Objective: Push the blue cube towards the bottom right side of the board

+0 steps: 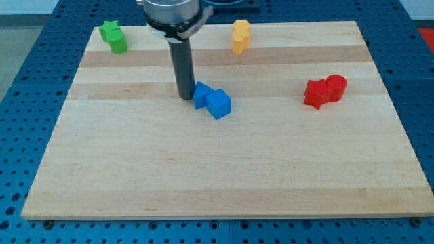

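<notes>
Pale striped wood tabletop on a blue perforated base. Two blue blocks: a cube and another. Green blocks, yellow blocks, red blocks. Dark grey rod.

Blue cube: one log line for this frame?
tip | touching left blue block | blue cube adjoining its right | board bottom right not reached

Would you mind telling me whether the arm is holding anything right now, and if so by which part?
Nothing is held; the rod cannot grip. My tip rests against the upper-left side of the blue block that adjoins the blue cube.
</notes>
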Controlling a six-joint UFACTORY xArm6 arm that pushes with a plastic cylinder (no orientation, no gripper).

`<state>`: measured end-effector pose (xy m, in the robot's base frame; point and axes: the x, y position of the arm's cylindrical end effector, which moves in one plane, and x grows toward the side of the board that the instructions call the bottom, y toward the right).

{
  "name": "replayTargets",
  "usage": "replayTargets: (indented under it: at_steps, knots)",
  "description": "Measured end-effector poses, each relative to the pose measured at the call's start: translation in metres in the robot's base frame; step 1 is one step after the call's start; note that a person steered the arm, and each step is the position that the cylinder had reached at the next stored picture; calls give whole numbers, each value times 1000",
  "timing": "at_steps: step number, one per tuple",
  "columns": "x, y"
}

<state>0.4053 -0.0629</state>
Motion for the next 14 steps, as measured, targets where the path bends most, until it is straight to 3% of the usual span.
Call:
replayTargets:
  at_steps: [6,11,12,14]
  knots:
    - [84,124]
    - [145,137]
    - [152,164]
    - [155,161]
